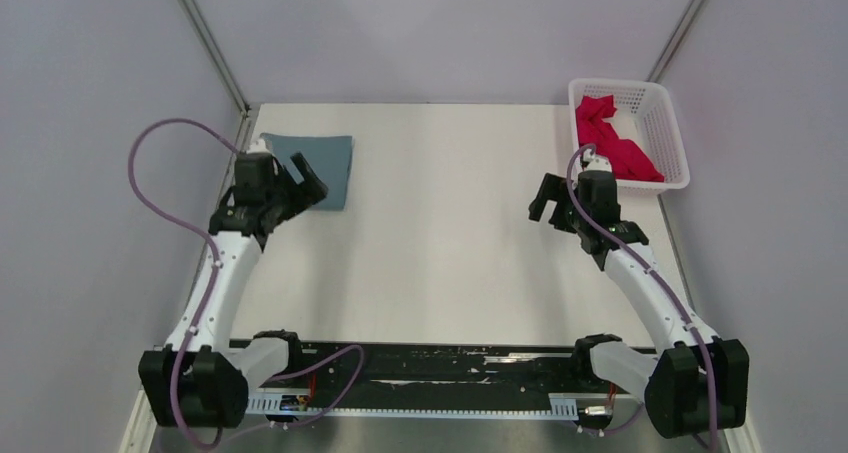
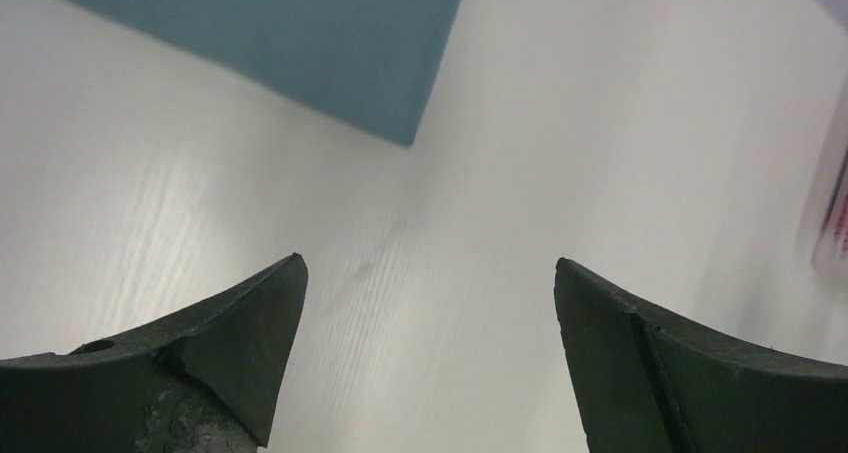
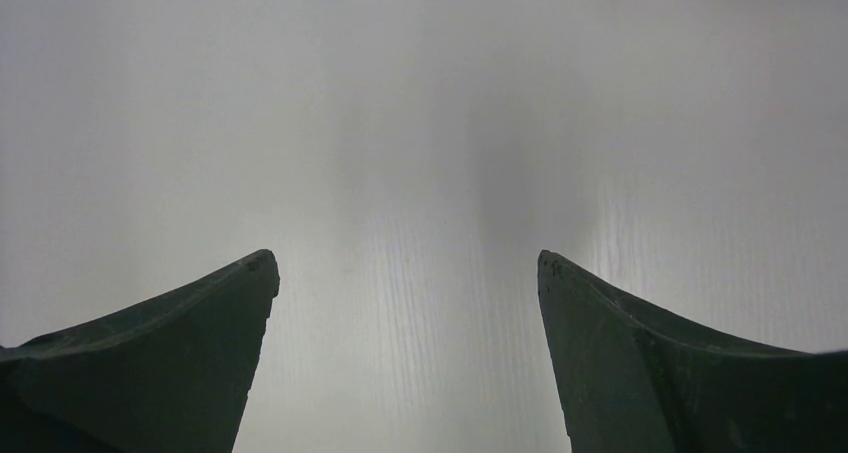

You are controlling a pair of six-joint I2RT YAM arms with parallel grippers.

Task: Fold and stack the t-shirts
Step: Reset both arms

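The blue-grey t-shirt (image 1: 318, 163) lies folded in a flat rectangle at the table's far left; its near corner shows in the left wrist view (image 2: 300, 43). My left gripper (image 1: 310, 185) is open and empty, high above the table, with that near corner (image 2: 428, 268) ahead of it. The crimson-pink t-shirt (image 1: 610, 143) lies crumpled inside the white lattice basket (image 1: 662, 123) at the far right. My right gripper (image 1: 545, 201) is open and empty over bare table, left of and nearer than the basket; its wrist view (image 3: 405, 263) shows only table.
The basket's edge shows blurred at the right margin of the left wrist view (image 2: 830, 213). Grey walls enclose the white table (image 1: 440, 233) on three sides. A black rail with cables runs along the near edge (image 1: 420, 368).
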